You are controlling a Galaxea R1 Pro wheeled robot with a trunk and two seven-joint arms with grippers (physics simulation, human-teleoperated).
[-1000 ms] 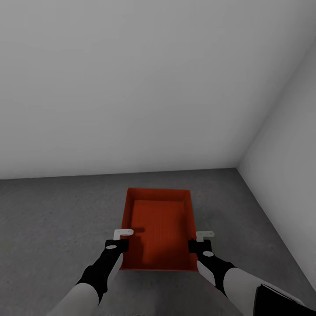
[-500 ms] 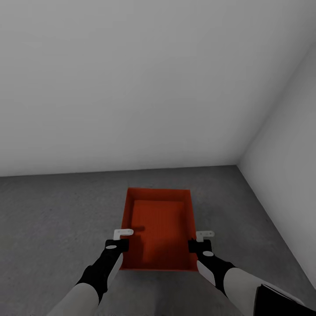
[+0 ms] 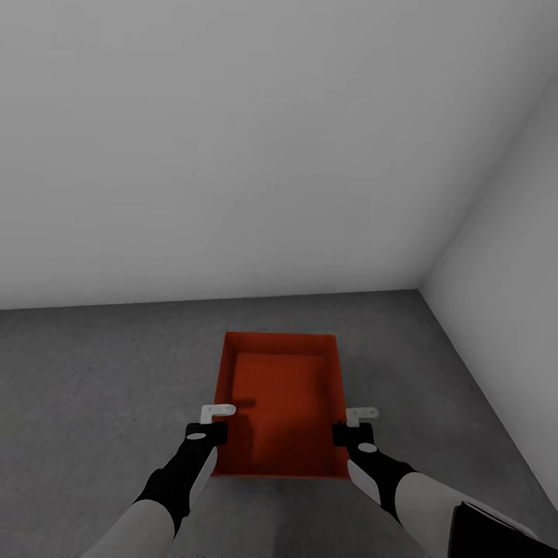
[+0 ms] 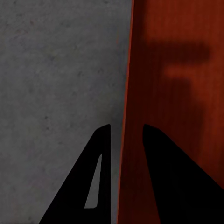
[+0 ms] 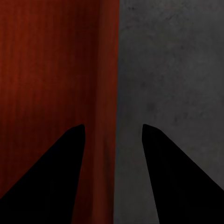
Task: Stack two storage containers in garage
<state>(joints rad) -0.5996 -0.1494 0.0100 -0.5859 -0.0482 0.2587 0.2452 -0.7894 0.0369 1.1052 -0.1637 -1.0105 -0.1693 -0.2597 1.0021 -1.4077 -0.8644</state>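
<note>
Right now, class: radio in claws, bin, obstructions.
Left claw and right claw hold the container walls. Container held above concrete floor. Nothing obstructing.

Head downward; wrists close on container (image 3: 280,403) walls

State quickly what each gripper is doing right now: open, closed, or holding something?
Left gripper: holding the storage container's left wall.
Right gripper: holding its right wall.
</note>
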